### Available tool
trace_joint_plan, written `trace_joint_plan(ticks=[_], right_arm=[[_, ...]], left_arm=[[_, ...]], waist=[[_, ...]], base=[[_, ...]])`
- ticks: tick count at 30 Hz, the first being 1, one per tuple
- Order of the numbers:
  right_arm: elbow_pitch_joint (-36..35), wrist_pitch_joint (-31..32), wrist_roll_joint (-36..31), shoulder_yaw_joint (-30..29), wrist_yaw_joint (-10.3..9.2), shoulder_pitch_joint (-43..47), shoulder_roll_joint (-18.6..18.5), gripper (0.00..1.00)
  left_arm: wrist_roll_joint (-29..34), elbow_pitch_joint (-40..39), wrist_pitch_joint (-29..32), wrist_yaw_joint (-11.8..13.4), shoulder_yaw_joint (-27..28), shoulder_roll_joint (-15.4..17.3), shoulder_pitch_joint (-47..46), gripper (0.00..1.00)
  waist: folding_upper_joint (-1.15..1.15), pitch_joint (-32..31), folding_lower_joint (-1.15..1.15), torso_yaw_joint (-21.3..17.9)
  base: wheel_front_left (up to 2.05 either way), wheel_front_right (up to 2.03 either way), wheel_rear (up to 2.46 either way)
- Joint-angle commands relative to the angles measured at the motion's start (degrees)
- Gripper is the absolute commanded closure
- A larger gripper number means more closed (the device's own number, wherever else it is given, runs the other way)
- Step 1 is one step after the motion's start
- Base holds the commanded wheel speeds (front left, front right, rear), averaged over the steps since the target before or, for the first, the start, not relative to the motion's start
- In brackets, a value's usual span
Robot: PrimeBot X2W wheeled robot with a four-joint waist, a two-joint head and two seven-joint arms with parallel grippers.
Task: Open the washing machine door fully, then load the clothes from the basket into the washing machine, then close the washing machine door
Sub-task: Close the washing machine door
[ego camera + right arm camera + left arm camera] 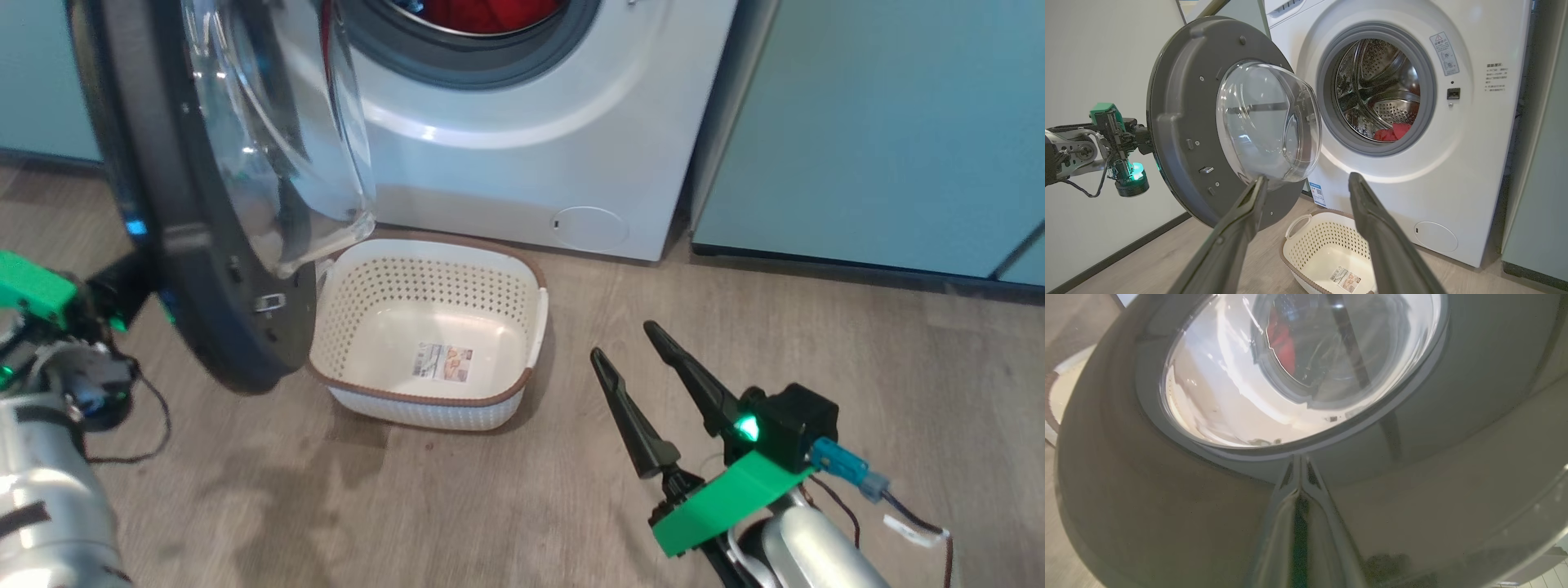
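**A:** Which way does the door lie from you?

**B:** The large round washing machine door with a glossy black rim and clear glass bowl (1180,122) stands partway open. My left end effector (1299,469) is right up against its outer black face, near the free edge. Its fingers are clenched. My right end effector (622,340) is released and empty, well apart from the door on its inner side.

**A:** And the load?

**B:** The soft red clothes (1392,132) lie in the drum of the big white front-loading washing machine (531,163), beyond the door from my left end effector. The cream perforated plastic basket (424,286) is on the floor beside my right end effector, holding no clothes.

**A:** Next?

**B:** My left arm is nearer, so I judge closing calls for a push to the right, toward the drum opening.
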Motion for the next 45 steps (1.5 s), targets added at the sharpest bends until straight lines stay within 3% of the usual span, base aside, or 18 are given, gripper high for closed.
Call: trace_joint_plan(ticks=[1,13,19,29,39,45], right_arm=[[-2.0,-0.6,0.3,0.8,0.00,-0.1,0.7,0.00],[-3.0,-0.5,-0.6,-0.5,0.00,1.0,0.7,0.00],[-3.8,-0.1,-1.0,-0.4,0.00,0.5,0.8,0.00],[-4.7,-0.1,-1.5,-0.4,0.00,-0.7,0.8,0.00],[-5.2,-0.5,-0.9,-0.3,0.00,-1.6,0.8,0.00],[-5.4,-0.7,-0.1,-0.2,0.00,-1.7,0.8,0.00]], left_arm=[[-0.6,-2.3,0.9,-0.5,0.0,1.1,-0.3,1.00],[-7.0,-9.2,4.5,-0.5,-1.0,-6.4,4.0,1.00],[-10.9,-8.5,2.5,-0.4,-4.6,-6.9,4.5,1.00],[-20.7,-3.0,-7.3,-0.5,-12.6,-6.9,1.8,1.00],[-25.9,-0.2,-16.4,-0.5,-13.9,-7.0,-3.4,1.00],[-25.6,-1.0,-26.2,-0.5,-12.1,-6.8,-6.4,1.00]], waist=[[0.00,-0.4,0.00,-0.9],[0.00,0.5,0.00,-6.8],[0.00,2.4,0.00,-10.0],[0.00,6.7,0.00,-16.1],[0.00,10.6,0.00,-22.1],[0.00,12.7,0.00,-26.5]], base=[[0.00,0.00,0.00],[0.00,0.00,0.00],[0.00,0.00,0.00],[0.00,0.00,0.00],[0.00,0.00,0.00],[0.00,0.00,0.00]])
